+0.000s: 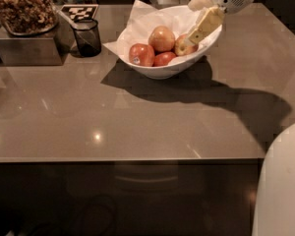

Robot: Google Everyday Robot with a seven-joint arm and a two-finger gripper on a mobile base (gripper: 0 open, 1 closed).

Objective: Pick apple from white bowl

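Note:
The white bowl (163,71), lined with white paper, stands on the brown table at the back centre. It holds several apples. The golden-yellow apple with a red blush (181,46) lies at the bowl's right side. A pink-red apple (162,38) lies at the back, a deep red one (141,54) at the left and another red one (164,59) in front. My gripper (197,32) reaches down into the bowl from the upper right. It lies right against the yellow apple and covers that apple's right side.
A small dark glass cup (86,37) stands left of the bowl. A container of nuts on a metal box (22,14) is at the far left. A tag marker (79,12) lies behind the cup. A white robot part (282,186) fills the lower right.

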